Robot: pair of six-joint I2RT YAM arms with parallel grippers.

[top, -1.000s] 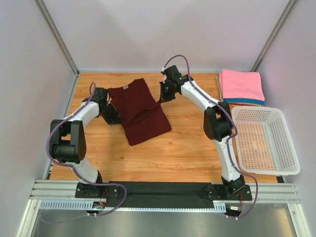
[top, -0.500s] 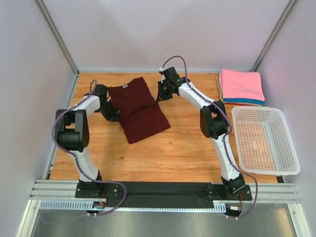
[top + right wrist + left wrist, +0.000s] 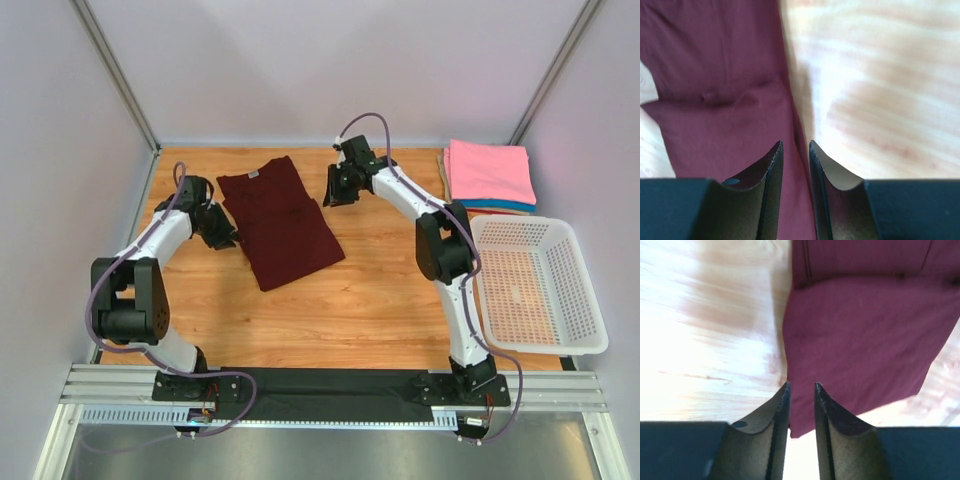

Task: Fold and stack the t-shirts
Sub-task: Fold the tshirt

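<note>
A dark maroon t-shirt [image 3: 282, 222] lies flat on the wooden table [image 3: 350, 300], folded into a rough rectangle with its neck label at the far end. My left gripper [image 3: 224, 237] sits just off its left edge, open and holding nothing. In the left wrist view the gripper [image 3: 801, 386] points at the maroon t-shirt's [image 3: 860, 330] edge. My right gripper [image 3: 332, 194] is by the right edge, also open and not holding anything. In the right wrist view the gripper [image 3: 795, 143] hovers over the cloth's [image 3: 720, 100] border. A folded stack with a pink t-shirt [image 3: 488, 170] on top lies at the far right.
A blue t-shirt [image 3: 505, 206] and a tan edge [image 3: 442, 172] show under the pink one. A white perforated basket [image 3: 590, 300] stands at the right, just in front of the stack. Grey walls close in the table at the back and sides.
Both grippers have gone from shut to open and drawn slightly outward from the maroon t-shirt's side edges. The shirt now lies released on the table.
</note>
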